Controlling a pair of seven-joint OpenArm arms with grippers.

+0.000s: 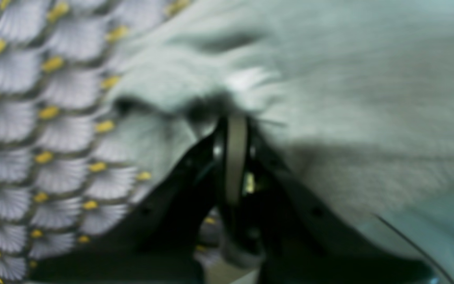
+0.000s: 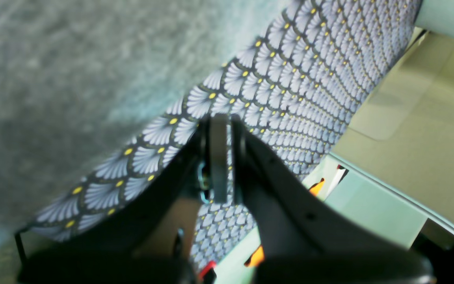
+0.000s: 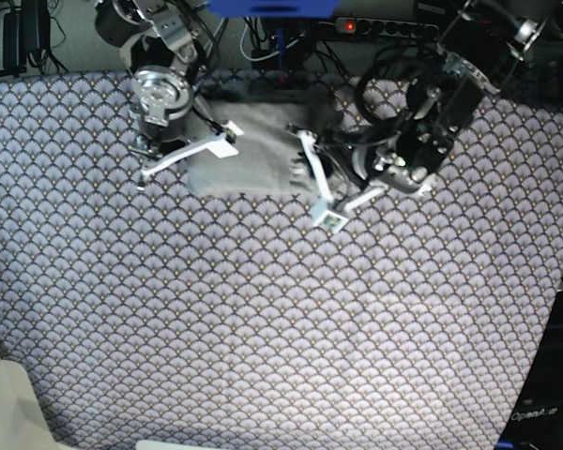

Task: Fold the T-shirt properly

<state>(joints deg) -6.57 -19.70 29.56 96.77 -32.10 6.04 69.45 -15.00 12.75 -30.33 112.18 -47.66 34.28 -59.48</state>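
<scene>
1. Black fingers of the left claw (image 1: 233, 122) fill the near left wrist view, pinched shut on the T-shirt (image 1: 329, 98) edge, probably to hold that side for a fold.
2. Right claw (image 2: 221, 120) is closed on nothing, hovering beside the shirt over the scallop-patterned cloth (image 2: 290, 79).
3. From the base view, the T-shirt (image 3: 249, 155) is held up above the bench's far side, between both arms; folding is still under way.

left hand (image 1: 233, 122) pinching t-shirt (image 1: 329, 98)
</scene>
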